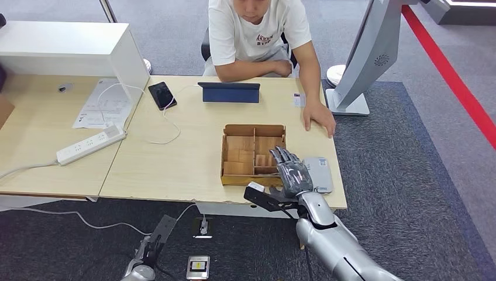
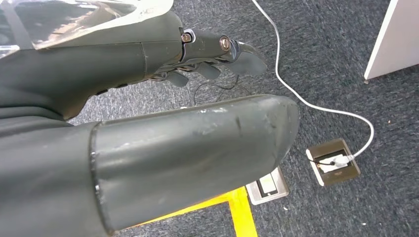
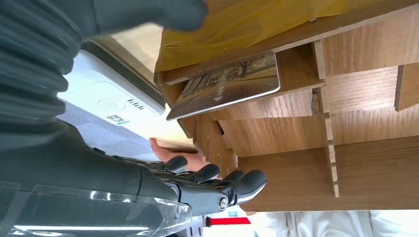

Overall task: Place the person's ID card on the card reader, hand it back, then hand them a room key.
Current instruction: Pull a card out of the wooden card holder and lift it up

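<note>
My right hand (image 1: pixel 294 174), fingers apart and empty, hovers at the wooden tray's (image 1: pixel 225 153) 4 o'clock corner to pick the room key (image 3: pixel 227 85); left hand (image 2: pixel 212 59) hangs empty.

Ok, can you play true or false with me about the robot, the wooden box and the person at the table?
1. The right hand is over the near right corner of the wooden box. True.
2. The right hand is holding a card. False: a card sits in a slot of the box and the hand's fingers are not on it.
3. The white card reader lies on the table beside the box. True.
4. The left hand is up on the table. False: it hangs below the table edge, over the dark carpet.
5. The person's hand rests flat on the table. True.
6. The black phone is inside the box. False: it lies on the table, plugged into a white cable.
</note>
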